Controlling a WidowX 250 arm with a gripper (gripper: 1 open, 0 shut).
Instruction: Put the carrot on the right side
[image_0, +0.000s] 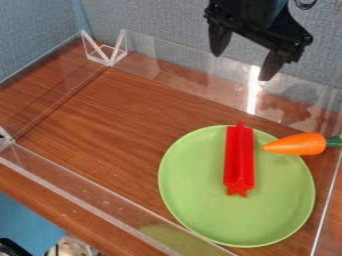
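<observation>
The carrot is small and orange with a green stem tip. It lies across the right rim of the green plate, stem pointing right. My gripper hangs open above the back of the table, well up and to the left of the carrot, with nothing between its dark fingers. The right side of the brown tabletop shows only as a narrow strip beyond the plate.
A long red block lies on the plate, left of the carrot. Clear acrylic walls enclose the wooden tabletop. A small clear bracket sits in the back left corner.
</observation>
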